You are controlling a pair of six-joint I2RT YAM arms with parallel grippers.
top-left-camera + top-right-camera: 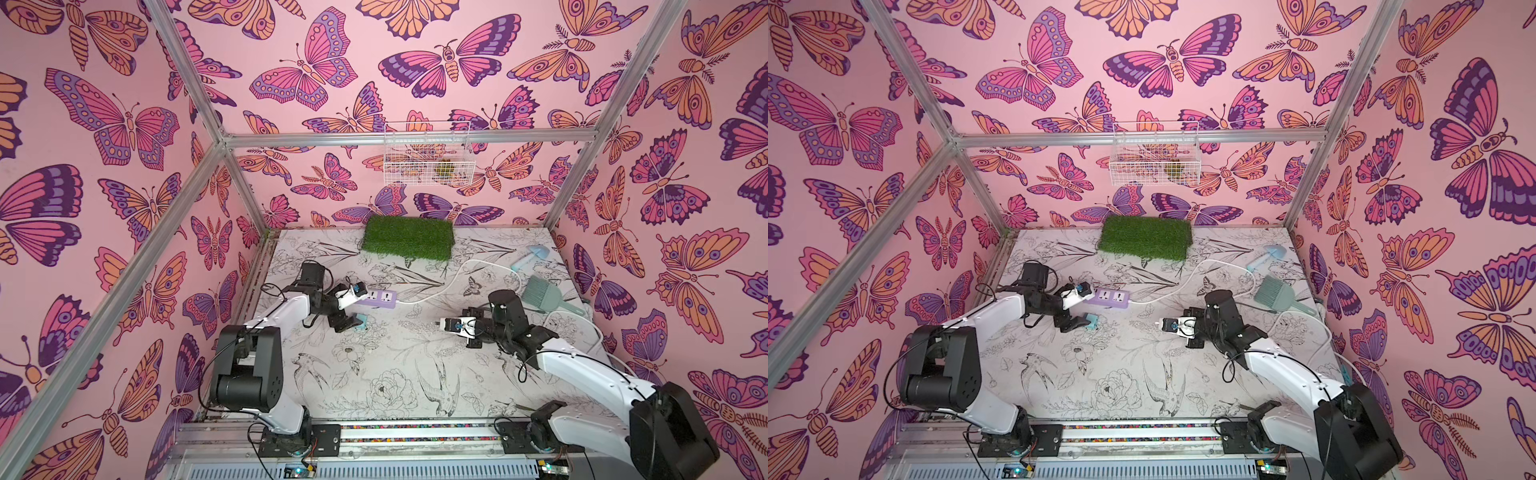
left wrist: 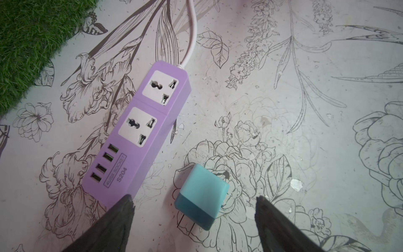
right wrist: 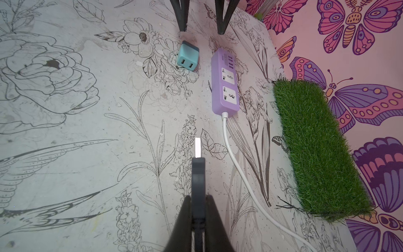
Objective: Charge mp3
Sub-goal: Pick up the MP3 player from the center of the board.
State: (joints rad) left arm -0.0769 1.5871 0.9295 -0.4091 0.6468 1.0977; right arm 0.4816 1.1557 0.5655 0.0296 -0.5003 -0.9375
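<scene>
Though partly hidden, plug (image 3: 198, 174) between jaws.

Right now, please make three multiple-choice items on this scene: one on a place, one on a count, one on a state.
1. Where does the small teal cube charger lie?
A. beside the purple plastic power strip
B. on the green artificial grass mat
C. in the white wire basket

2. How many USB ports has the strip's top?
A. two
B. four
C. six

3. The right end effector is
A. open, empty
B. shut on the dark USB stick-shaped mp3 player
C. out of view

Answers: A, the charger lies on the table next to the strip; B, four slots in a row; B, fingers clamp it.
</scene>
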